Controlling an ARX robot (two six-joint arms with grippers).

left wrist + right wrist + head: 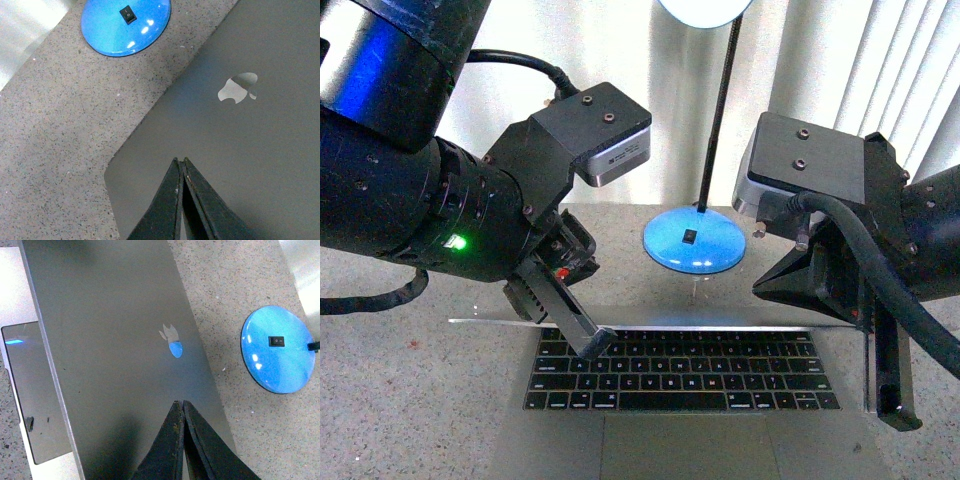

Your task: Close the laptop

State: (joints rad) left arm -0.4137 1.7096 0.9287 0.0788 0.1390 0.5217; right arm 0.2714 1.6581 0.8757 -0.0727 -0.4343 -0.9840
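Note:
The silver-grey laptop (680, 372) lies open at the table's near edge, black keyboard showing. Its lid (720, 325) is tipped forward, so the front view shows it only as a thin edge above the keys. In the left wrist view the lid's back (250, 150) with the apple logo (237, 90) fills the right and lower part of the frame, and my left gripper (180, 160) is shut just over it near a corner. My right gripper (179, 402) is also shut, over the lid's back (115, 340) below the logo (172, 342). From the front, the left gripper (594, 344) hangs over the keyboard's top left and the right gripper (900, 418) at the laptop's right side.
A desk lamp's round blue base (695, 242) with a black switch stands on the speckled table (410, 400) just behind the laptop, its thin black pole (718, 110) rising up. White blinds (880, 70) hang at the back. The same base (126, 25) (277, 350) shows in both wrist views.

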